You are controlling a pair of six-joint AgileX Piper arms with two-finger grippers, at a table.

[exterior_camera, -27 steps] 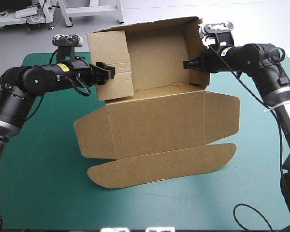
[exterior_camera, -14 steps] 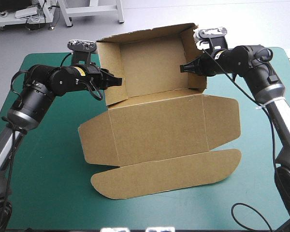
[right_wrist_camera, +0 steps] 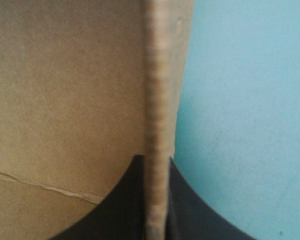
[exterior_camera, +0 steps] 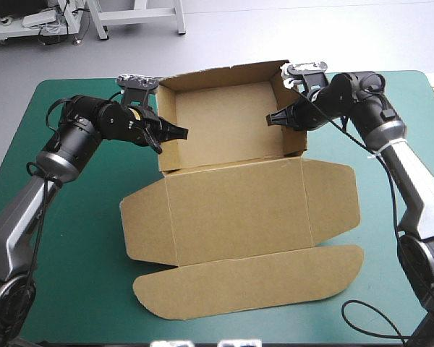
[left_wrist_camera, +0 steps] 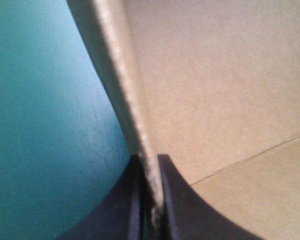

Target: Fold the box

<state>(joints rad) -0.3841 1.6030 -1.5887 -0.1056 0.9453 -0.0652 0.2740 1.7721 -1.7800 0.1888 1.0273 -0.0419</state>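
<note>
The box (exterior_camera: pixel 224 126) hangs above the middle of the table (exterior_camera: pixel 87 289), lid (exterior_camera: pixel 235 210) flat, and the left gripper (exterior_camera: pixel 182 132) and right gripper (exterior_camera: pixel 271 118) each pinch one side wall, probably to set it down.

the teal-green table cover (exterior_camera: pixel 72 289) lies flat, its far corners rounded.
</note>
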